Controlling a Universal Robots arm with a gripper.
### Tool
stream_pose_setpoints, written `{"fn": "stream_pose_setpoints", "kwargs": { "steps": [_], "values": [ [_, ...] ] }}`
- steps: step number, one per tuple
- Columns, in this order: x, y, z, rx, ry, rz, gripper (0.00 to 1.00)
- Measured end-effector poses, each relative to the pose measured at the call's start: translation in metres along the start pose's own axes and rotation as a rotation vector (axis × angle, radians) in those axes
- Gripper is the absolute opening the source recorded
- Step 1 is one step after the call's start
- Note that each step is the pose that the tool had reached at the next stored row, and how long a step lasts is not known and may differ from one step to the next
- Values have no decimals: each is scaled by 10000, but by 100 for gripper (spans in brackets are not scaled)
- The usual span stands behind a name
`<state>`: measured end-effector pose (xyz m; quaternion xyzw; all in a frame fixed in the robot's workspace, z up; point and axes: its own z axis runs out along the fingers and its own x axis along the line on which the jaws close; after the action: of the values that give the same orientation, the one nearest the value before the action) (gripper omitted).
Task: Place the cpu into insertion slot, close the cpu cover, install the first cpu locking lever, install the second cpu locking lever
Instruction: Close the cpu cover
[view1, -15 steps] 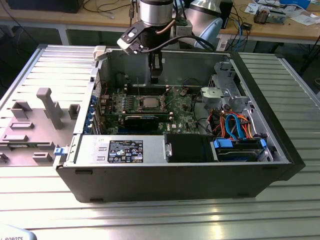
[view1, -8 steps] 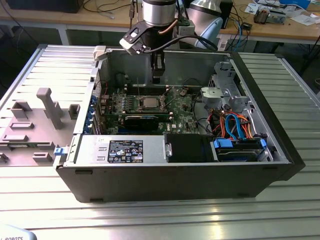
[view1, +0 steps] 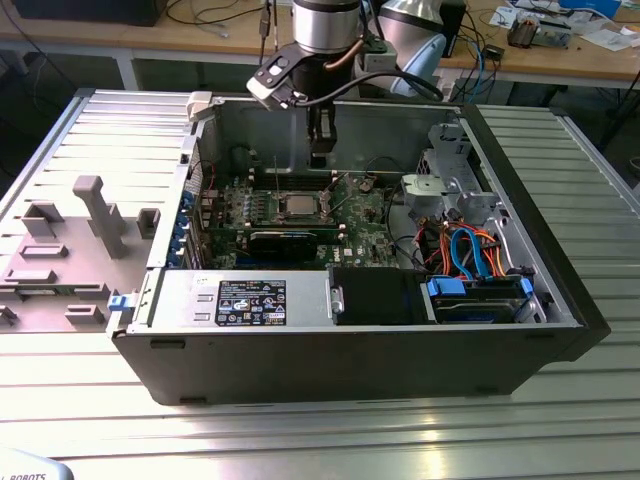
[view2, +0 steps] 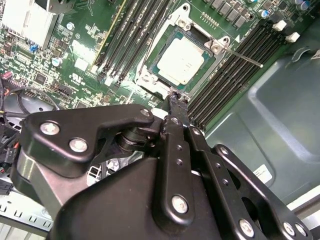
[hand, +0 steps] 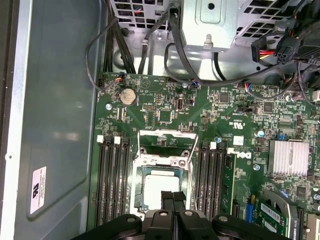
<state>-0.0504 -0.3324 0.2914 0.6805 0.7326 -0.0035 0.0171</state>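
Observation:
The cpu, a silver-grey square, lies in the insertion slot in the middle of the green motherboard. The cpu cover, a thin silvery frame, stands swung open at the far side of the socket. A thin metal locking lever sticks out free beside the socket. My gripper hangs some way above the socket. Its black fingers are pressed together and hold nothing.
Long black memory slots flank the socket on both sides. The grey case wall lies alongside them. A drive cage with coloured cables fills the exterior view's right. A finned heatsink and a power supply sit nearby.

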Motion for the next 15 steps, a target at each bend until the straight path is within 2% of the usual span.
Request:
{"fn": "stream_pose_setpoints", "kwargs": {
  "steps": [15],
  "values": [
    [-2,37,9,1,-1,0,11]
  ]
}}
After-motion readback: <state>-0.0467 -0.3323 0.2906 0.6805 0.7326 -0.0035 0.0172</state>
